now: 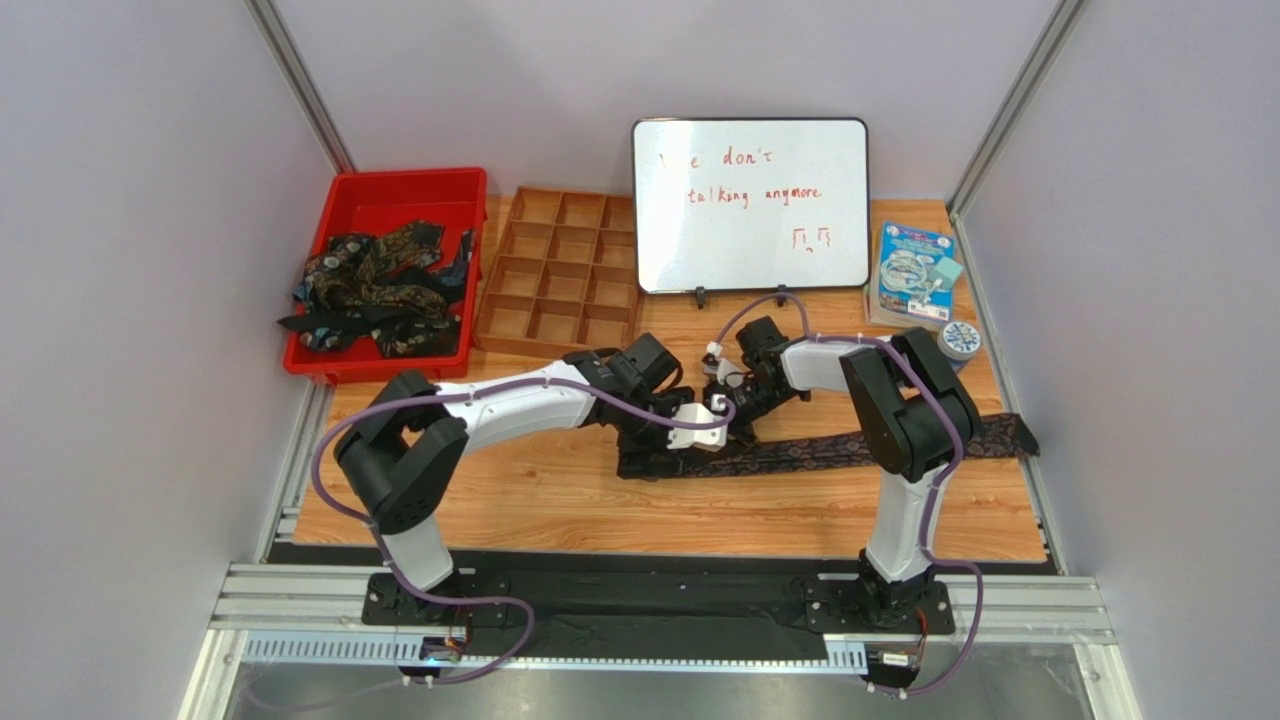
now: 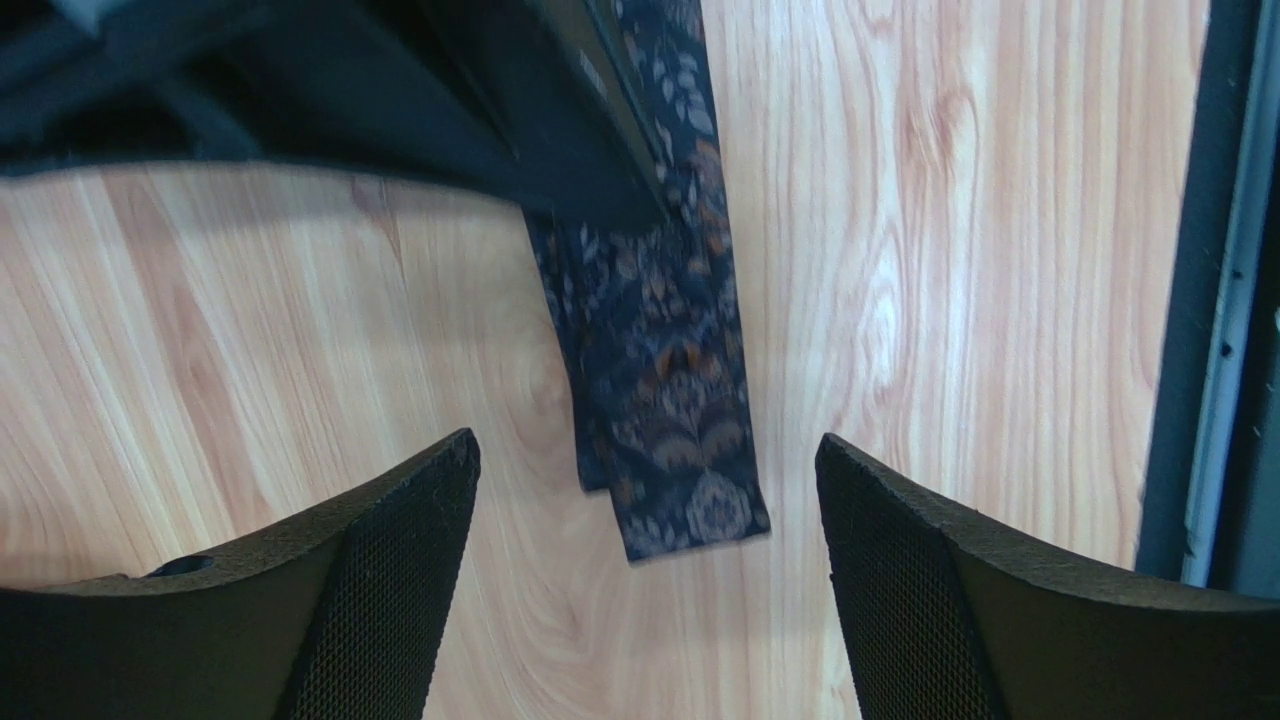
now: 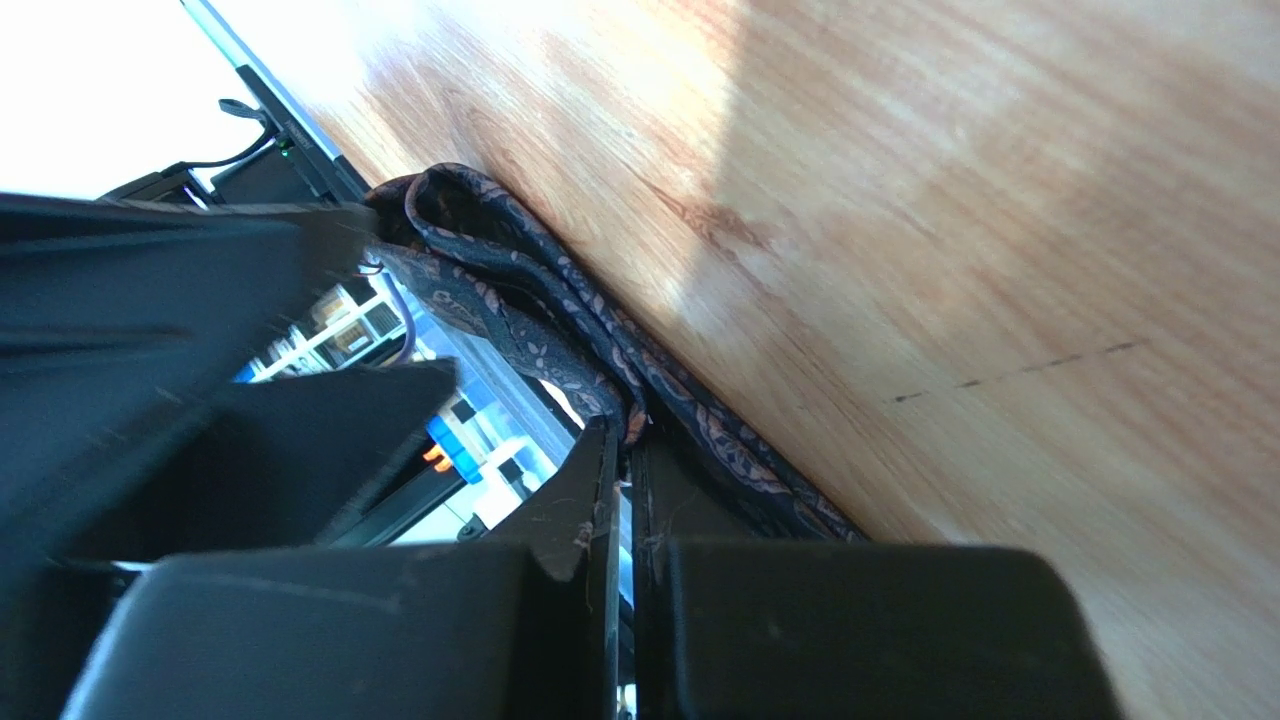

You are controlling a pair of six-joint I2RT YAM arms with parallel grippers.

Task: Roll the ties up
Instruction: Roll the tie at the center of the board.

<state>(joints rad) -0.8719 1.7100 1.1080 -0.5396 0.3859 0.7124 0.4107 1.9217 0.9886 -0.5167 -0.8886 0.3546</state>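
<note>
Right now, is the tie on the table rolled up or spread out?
Spread out, not rolled: the tie lies long and flat across the table; only toward one end is it folded over.

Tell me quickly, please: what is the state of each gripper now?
Left gripper: open, holding nothing, above the tie end.
Right gripper: closed, pinching a fold of the tie.

We see one dark paisley tie (image 1: 812, 453) lying lengthwise across the desk (image 1: 601, 510), its left end folded over; more ties (image 1: 376, 288) sit heaped in the red bin (image 1: 406, 180).
</note>
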